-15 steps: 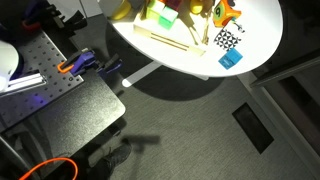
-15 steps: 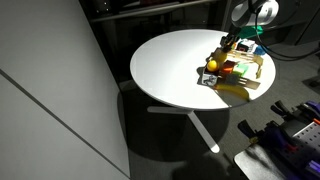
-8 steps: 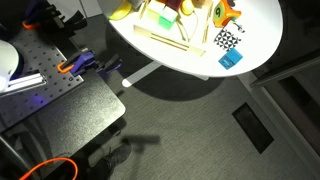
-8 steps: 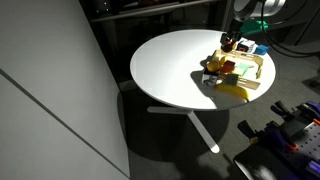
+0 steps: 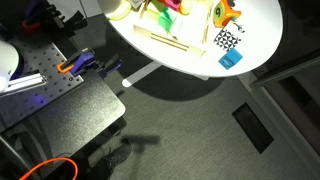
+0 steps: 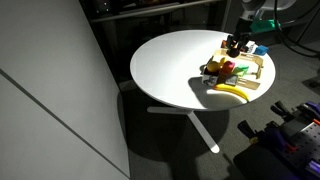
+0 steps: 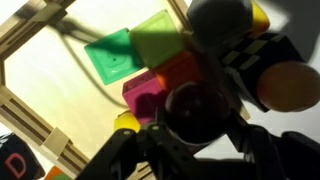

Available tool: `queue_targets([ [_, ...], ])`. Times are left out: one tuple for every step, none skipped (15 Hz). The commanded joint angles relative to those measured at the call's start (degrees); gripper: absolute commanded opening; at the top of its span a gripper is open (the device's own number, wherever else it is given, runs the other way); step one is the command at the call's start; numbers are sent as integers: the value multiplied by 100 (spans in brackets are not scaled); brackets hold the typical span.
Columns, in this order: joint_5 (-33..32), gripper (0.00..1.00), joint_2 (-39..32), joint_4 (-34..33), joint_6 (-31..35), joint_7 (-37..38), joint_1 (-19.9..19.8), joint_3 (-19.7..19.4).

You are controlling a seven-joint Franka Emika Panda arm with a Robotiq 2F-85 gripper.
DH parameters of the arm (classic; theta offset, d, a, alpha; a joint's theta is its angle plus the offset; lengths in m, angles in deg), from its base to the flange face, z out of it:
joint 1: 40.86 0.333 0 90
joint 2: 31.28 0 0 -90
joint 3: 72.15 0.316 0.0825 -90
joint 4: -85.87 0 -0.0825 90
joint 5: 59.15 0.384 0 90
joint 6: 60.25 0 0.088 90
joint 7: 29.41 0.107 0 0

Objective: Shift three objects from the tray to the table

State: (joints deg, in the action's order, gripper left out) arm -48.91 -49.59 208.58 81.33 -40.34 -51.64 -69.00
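Note:
My gripper point(image 7: 198, 112) is shut on a dark round toy piece point(image 7: 200, 100) and hangs over the pale wooden tray point(image 7: 55, 75). Just beyond the jaws in the wrist view lie a green piece point(image 7: 118, 55) and a pink piece point(image 7: 145, 95) on the tray floor. In an exterior view the gripper point(image 6: 238, 43) hovers above the tray point(image 6: 256, 68) at the far side of the round white table point(image 6: 170, 65). A red piece point(image 6: 228, 68) sits in the tray. A yellow curved piece point(image 6: 232, 90) lies along its near rim. From the other side only the tray point(image 5: 172, 42) shows, and the gripper is cut off.
On the table point(image 5: 258, 22) beside the tray stand a black-and-white checkered piece point(image 5: 228, 40), a blue cube point(image 5: 231, 59) and an orange-and-green toy point(image 5: 222, 12). A dark perforated bench point(image 5: 45, 75) with clamps stands below the table's edge, and an orange cable point(image 5: 50, 168) lies on the floor.
The gripper has lifted slightly and drifted to the right in an exterior view, keeping the round piece in its grip. The pieces in the tray look unchanged.

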Motion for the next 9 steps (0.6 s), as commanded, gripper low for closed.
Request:
queue_targets([
  [762, 36, 517, 464, -363, -859, -76, 192],
  [956, 36, 573, 508, -478, -1065, -61, 207],
  [1105, 36, 608, 540, -587, -1207, -32, 201],
  [1183, 36, 637, 562, -691, -1287, 6, 177],
  [1254, 36, 659, 577, -789, -1367, 30, 154],
  [1272, 36, 668, 582, -863, -1390, 58, 120],
  [1295, 36, 678, 579, -961, -1433, 70, 99],
  [1286, 36, 710, 593, -1025, -1433, 78, 78],
  [1280, 36, 732, 587, -1100, -1428, 79, 58],
])
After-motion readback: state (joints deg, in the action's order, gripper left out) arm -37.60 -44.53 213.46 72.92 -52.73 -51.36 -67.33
